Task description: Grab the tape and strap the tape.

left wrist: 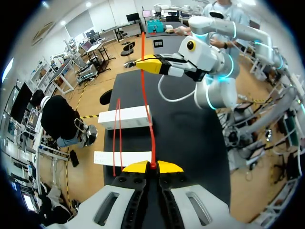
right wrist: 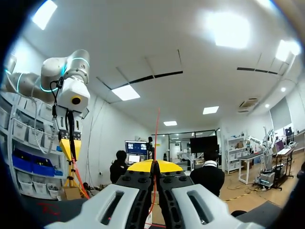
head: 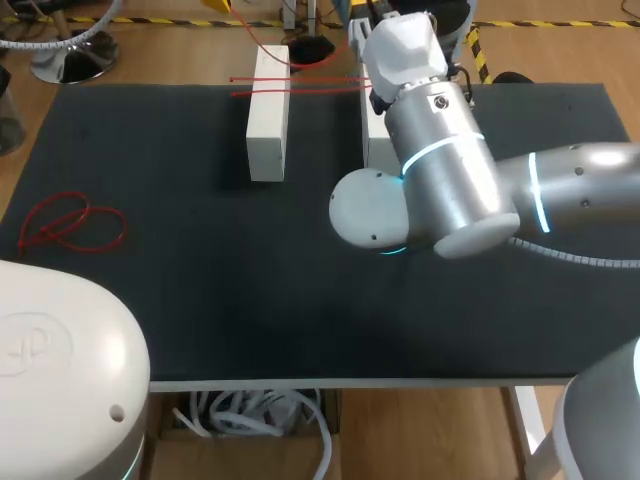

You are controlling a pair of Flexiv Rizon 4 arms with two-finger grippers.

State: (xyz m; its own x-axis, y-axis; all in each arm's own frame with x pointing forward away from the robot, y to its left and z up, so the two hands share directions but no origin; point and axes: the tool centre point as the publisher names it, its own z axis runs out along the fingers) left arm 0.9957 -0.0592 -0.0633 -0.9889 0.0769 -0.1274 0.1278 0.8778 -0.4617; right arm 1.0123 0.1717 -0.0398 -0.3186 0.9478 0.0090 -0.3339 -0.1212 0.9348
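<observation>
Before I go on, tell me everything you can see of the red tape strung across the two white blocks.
The red tape is a thin, narrow, flexible strand, plastic by its look. One stretch runs in a slack curve from the shut yellow tips of the left hand, past the white blocks, towards the right hand, which also pinches a red strand between shut tips. Two more strands lie side by side across both blocks' tops. How the strands join cannot be seen.

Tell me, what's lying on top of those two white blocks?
Two strands of red tape span the white blocks. The right arm hides most of the right block, so the strands' ends there cannot be seen.
</observation>
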